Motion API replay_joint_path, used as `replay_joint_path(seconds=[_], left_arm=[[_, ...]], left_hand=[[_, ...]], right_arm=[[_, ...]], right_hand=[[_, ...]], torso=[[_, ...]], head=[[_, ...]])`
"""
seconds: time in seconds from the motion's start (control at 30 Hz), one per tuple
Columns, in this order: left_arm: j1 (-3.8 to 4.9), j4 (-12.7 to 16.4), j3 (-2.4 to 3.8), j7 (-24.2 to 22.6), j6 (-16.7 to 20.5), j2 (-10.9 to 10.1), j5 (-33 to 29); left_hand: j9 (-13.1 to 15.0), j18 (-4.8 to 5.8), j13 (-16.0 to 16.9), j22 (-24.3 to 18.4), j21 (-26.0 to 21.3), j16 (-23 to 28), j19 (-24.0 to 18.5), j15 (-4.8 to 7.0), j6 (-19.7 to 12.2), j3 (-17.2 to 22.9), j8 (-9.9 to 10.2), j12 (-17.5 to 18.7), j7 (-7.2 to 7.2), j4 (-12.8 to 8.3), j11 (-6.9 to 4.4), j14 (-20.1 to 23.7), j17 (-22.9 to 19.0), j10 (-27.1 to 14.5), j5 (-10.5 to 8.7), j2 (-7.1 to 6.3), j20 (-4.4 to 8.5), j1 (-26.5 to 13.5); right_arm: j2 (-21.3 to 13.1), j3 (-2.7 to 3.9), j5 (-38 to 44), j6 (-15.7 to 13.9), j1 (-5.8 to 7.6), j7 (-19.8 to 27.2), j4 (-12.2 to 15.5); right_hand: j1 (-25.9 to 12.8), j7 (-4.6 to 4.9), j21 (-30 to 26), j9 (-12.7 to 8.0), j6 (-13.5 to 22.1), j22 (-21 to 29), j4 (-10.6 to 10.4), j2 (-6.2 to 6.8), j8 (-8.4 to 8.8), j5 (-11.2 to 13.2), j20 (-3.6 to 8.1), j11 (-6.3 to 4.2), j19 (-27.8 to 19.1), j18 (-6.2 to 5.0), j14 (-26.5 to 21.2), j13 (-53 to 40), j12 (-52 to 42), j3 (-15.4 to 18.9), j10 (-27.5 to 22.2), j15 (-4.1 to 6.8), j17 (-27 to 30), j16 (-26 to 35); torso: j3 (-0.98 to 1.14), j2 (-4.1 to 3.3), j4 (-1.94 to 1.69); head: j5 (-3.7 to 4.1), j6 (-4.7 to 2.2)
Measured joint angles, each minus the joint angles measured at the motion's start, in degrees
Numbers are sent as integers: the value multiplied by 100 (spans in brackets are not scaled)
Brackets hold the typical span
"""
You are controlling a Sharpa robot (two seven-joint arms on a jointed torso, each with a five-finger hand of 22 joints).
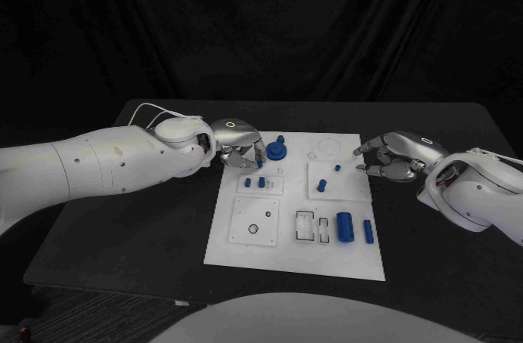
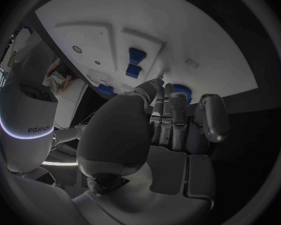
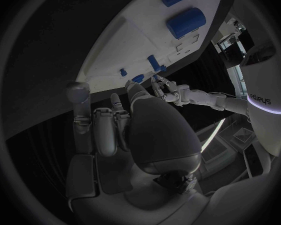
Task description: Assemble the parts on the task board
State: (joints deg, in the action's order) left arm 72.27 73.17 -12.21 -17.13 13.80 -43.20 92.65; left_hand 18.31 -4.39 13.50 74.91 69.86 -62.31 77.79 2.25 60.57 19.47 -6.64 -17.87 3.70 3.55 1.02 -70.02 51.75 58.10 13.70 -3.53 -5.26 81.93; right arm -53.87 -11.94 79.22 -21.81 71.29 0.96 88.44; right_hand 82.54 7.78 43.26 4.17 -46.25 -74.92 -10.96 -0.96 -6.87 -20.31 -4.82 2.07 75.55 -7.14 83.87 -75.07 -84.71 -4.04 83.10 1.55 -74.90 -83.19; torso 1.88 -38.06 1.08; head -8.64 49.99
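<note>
Head view is showing the task board [image 1: 296,261], a white plate, lying in the middle of the black worktop [image 1: 153,230] with its long axis running away from the robot. The left hand [image 1: 239,152] is hovering at the board's far left corner, fingers curled downward just beside a blue round part with a post [image 1: 276,150] standing near the far edge. I cannot tell whether the fingers are pinching anything; from the left wrist view the fingers [image 2: 168,112] are lying close together and pointing at the board, with a blue piece just past their tips. The right hand [image 1: 392,158] is hanging over the board's far right edge, fingers loosely curled and apart, seemingly carrying nothing.

Two small blue pegs [image 1: 254,182] are sitting near the left hand, on the side toward the robot, and another small peg [image 1: 323,183] is standing toward the right hand. A thick blue cylinder [image 1: 345,226] and a thinner blue bar [image 1: 369,231] are lying on the near right part of the board, both with long axes running toward and away from the robot, well apart from either hand. The right hand is the nearer one to them.

The wrist views are showing a word on the robot's body, too bent to read surely.
</note>
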Motion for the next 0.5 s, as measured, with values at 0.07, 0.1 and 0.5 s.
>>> replay_joint_path(seconds=[0.07,0.1,0.5], left_arm=[[-3,-2,0,11,-15,-2,0],[-4,-3,0,14,-22,-4,0],[-30,-25,6,46,-92,-17,-1]], left_hand=[[0,0,-1,0,-1,0,-6,0,-1,0,0,0,0,0,0,0,-2,0,0,0,6,0],[0,0,-1,0,-1,0,-6,0,-1,1,0,0,0,1,0,0,-9,0,0,0,6,0],[0,0,-18,0,-1,29,-6,-21,-9,33,0,23,13,1,16,20,-30,16,-11,-1,6,1]], right_arm=[[0,0,0,1,-1,-1,-2],[1,0,0,2,-2,-1,-2],[15,0,0,10,-16,-5,-15]], right_hand=[[0,0,0,0,0,0,0,0,0,0,0,0,0,0,0,0,-3,0,0,0,0,0],[0,0,0,0,0,0,0,0,0,0,0,0,0,0,0,0,-4,0,0,0,0,0],[29,0,0,0,0,1,14,29,0,-28,0,0,0,1,0,0,-11,-14,0,0,0,0]], torso=[[0,0,0],[0,0,0],[-1,-2,-2]], head=[[2,0],[4,0],[8,0]])
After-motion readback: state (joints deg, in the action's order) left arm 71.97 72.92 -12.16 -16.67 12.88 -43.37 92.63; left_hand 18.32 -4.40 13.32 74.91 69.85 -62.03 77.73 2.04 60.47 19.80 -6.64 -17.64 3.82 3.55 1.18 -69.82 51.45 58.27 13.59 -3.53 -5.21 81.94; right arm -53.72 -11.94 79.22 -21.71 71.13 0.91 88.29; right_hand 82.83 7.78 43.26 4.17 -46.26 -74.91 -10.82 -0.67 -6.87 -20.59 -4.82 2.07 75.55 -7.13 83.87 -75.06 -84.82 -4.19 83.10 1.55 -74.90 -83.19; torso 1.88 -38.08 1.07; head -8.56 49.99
